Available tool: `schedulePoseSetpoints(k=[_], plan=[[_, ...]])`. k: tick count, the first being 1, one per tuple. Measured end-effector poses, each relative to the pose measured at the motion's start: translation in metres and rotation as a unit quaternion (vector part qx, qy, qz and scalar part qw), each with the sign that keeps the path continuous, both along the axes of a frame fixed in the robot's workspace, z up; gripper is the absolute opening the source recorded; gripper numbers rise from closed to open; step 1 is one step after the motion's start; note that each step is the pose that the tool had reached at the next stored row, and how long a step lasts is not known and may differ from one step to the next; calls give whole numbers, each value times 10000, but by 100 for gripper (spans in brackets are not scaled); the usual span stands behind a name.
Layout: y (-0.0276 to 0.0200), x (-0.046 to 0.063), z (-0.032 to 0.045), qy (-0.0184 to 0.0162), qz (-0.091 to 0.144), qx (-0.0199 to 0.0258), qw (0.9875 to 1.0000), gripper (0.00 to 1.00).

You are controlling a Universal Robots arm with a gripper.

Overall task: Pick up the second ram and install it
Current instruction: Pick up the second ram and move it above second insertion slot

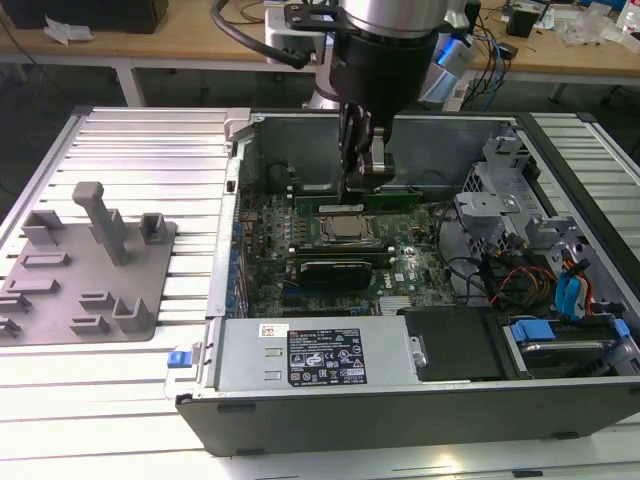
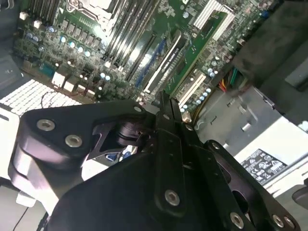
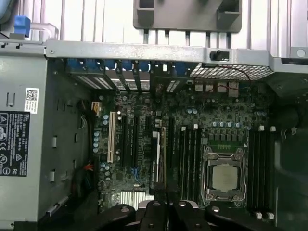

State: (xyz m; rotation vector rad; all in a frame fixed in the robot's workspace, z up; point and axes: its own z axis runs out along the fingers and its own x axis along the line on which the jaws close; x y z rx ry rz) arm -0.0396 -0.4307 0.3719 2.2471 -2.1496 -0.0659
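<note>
Claw (image 1: pixel 365 178) pinching second ram (image 1: pixel 415 197) mid-length; stick well above the board (image 3: pixel 260 168), on processor's side nearer the label panel. I judge: hold stick parallel to slot, lower it to the slot, then press straight down, both ends even.

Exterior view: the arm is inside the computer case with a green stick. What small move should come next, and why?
Probably a slow move down toward the slot. The jaws seem shut on the second ram at its middle; it hangs in the air well above the board. It is not yet seated.
</note>
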Motion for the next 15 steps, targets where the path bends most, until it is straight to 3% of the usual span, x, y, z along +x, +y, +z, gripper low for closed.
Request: schedulePoseSetpoints(k=[8, 11, 13, 15], plan=[[163, 6, -138, -7, 35, 1, 10000, 9], [232, 7, -222, -7, 36, 0, 10000, 9], [282, 14, -332, -7, 37, 0, 10000, 9], [289, 18, -401, -7, 35, 1, 10000, 9]])
